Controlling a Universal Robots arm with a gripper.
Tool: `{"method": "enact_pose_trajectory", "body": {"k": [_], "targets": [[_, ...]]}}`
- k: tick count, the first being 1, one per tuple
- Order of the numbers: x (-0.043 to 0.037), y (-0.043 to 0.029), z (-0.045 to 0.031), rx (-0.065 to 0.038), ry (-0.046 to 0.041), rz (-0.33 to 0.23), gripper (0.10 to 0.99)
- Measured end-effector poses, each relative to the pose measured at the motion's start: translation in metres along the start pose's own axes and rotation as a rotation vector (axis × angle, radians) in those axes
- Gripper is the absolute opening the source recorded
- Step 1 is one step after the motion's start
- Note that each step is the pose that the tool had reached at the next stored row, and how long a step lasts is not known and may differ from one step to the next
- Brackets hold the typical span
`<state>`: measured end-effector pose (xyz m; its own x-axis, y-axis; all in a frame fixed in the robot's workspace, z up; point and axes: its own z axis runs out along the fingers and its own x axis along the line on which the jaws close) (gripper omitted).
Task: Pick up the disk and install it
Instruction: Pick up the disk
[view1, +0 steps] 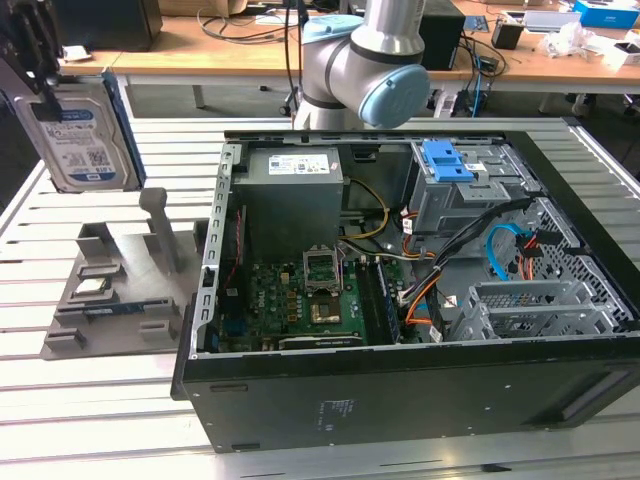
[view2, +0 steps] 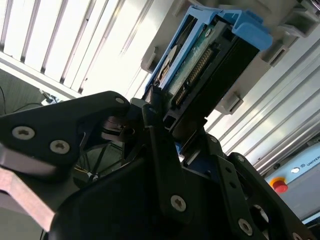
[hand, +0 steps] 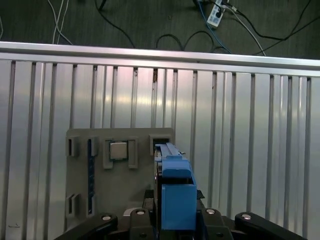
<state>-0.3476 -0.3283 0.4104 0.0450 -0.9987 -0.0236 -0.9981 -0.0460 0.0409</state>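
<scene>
The disk (view1: 75, 135), a silver-grey drive with a white-and-blue label in a blue bracket, hangs upright in the air at the exterior view's upper left, above the grey holder stand (view1: 120, 290). My black gripper (view1: 38, 80) is shut on its upper edge. In the second wrist view the disk (view2: 210, 65) sticks out from between the black fingers (view2: 160, 145), connector side showing. In the first wrist view the disk's blue bracket (hand: 176, 192) sits in the gripper (hand: 175, 222), directly over the grey holder stand (hand: 120, 175).
An open computer case (view1: 400, 410) lies on the slatted metal table (view1: 90, 420), with a drive bay and blue latch (view1: 447, 160) at its far right and a power supply box (view1: 295, 190) beside it. The stand carries a processor chip (view1: 92, 287). The arm's base (view1: 370, 60) stands behind the case.
</scene>
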Motion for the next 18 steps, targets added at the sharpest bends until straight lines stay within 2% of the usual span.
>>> {"method": "enact_pose_trajectory", "body": {"k": [3,6,18], "targets": [[-0.0025,0.0001,-0.0067,0.0,0.0,0.0,0.369],[-0.0038,0.0004,-0.0176,0.0,0.0,0.0,0.369],[-0.0048,0.0017,-0.0486,0.0,0.0001,0.0,0.369]]}}
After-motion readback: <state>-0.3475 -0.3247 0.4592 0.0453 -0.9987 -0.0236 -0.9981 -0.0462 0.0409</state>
